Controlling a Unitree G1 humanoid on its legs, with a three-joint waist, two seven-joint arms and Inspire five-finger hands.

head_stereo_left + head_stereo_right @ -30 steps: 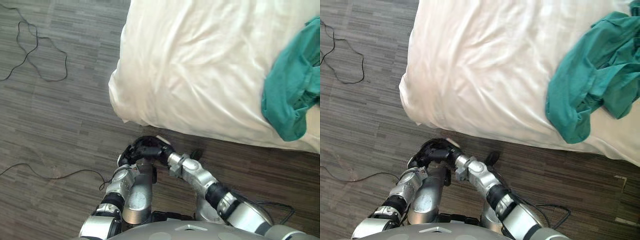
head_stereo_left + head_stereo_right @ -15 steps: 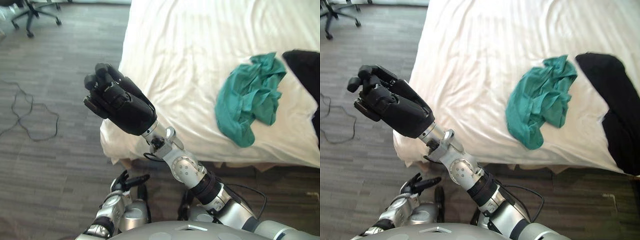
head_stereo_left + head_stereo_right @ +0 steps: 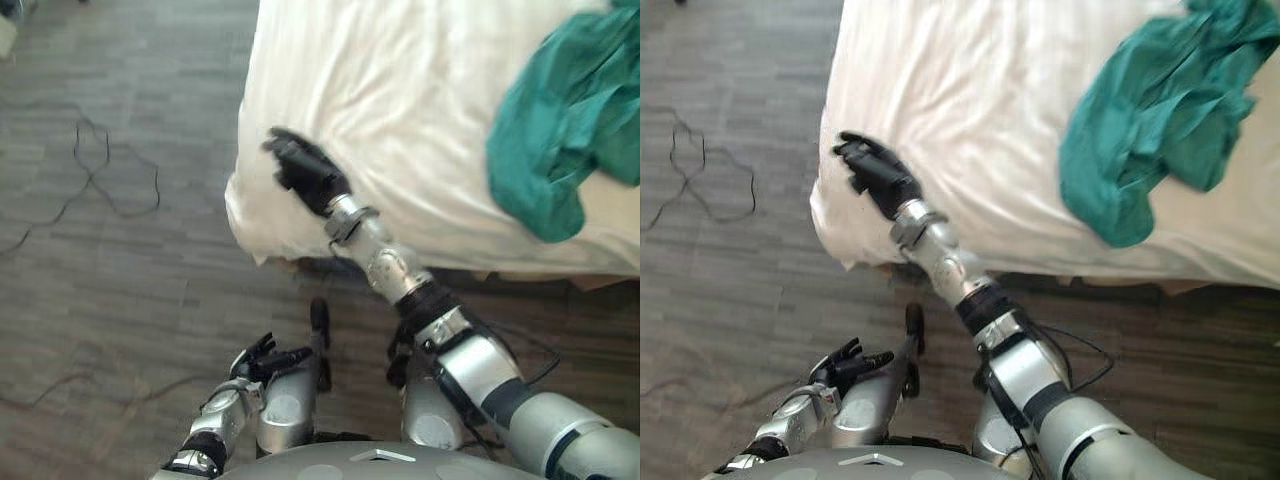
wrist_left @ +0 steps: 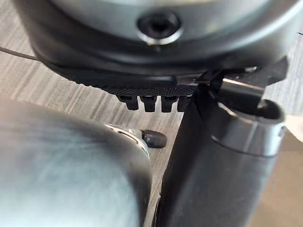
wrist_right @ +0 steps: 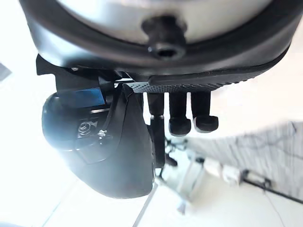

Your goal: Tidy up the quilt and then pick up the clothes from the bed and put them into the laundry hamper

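Observation:
A white quilt [image 3: 400,90] covers the bed, wrinkled near its front left corner. A crumpled green garment [image 3: 560,120] lies on it at the far right, also seen as the green garment [image 3: 1150,120]. My right hand [image 3: 305,175] reaches out over the quilt's front left corner, fingers [image 5: 180,113] relaxed and holding nothing. It hovers at or just above the cloth; I cannot tell whether it touches. My left hand [image 3: 262,360] hangs low by the floor in front of the bed, fingers spread and empty.
The bed's front edge [image 3: 440,262] runs across the view. Grey wood-pattern floor [image 3: 100,250] spreads to the left of the bed and in front of it.
My right hand has come down from its raised, curled pose to the quilt's front left corner, fingers now relaxed. The camera has shifted, so the garment sits further right.

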